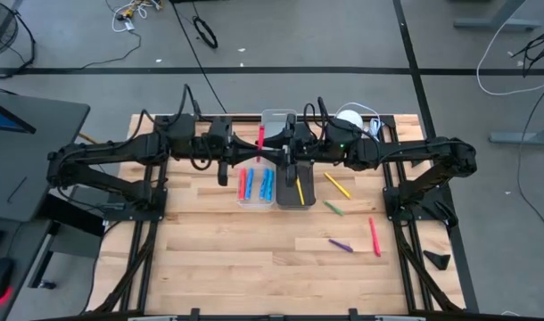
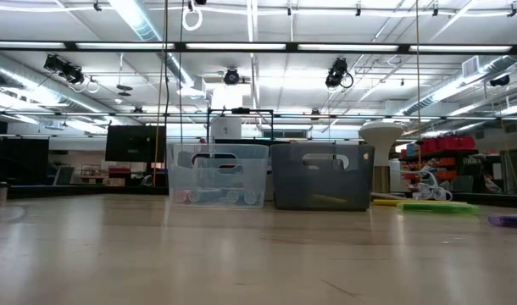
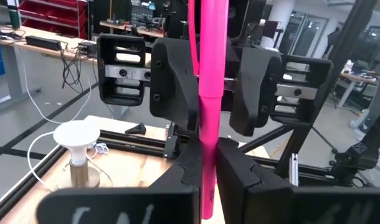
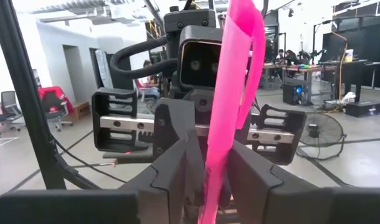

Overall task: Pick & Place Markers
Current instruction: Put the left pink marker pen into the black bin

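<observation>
The wooden table [image 1: 254, 241] fills the middle of the high view, with the two dark arms reaching in from either side and meeting above its far half. Below them stand two bins side by side: a clear bin [image 1: 257, 183] holding red and blue markers [image 1: 254, 184], and a dark bin [image 1: 296, 189] just to its right with a yellow marker [image 1: 300, 193] lying in it. In the low view the clear bin [image 2: 218, 174] and dark bin [image 2: 322, 176] stand touching or nearly so.

The left gripper [image 1: 251, 152] and right gripper [image 1: 274, 153] face each other over the bins, and between them stands a pink marker [image 1: 260, 141] — upright, held off the table. In the left wrist view the left gripper [image 3: 208, 165] is clamped tight on the lower part of the pink marker [image 3: 212, 74], its fingers [image 3: 240, 174] pressed against it. In the right wrist view the right gripper [image 4: 210, 186] is still closing around the pink marker [image 4: 230, 93], its fingers [image 4: 177, 174] set at about a quarter of their spread.

Loose markers lie on the table's right part — a yellow one [image 1: 337, 185], a green one [image 1: 333, 208], a purple one [image 1: 341, 244] and a red one [image 1: 375, 236], all apart from each other.
</observation>
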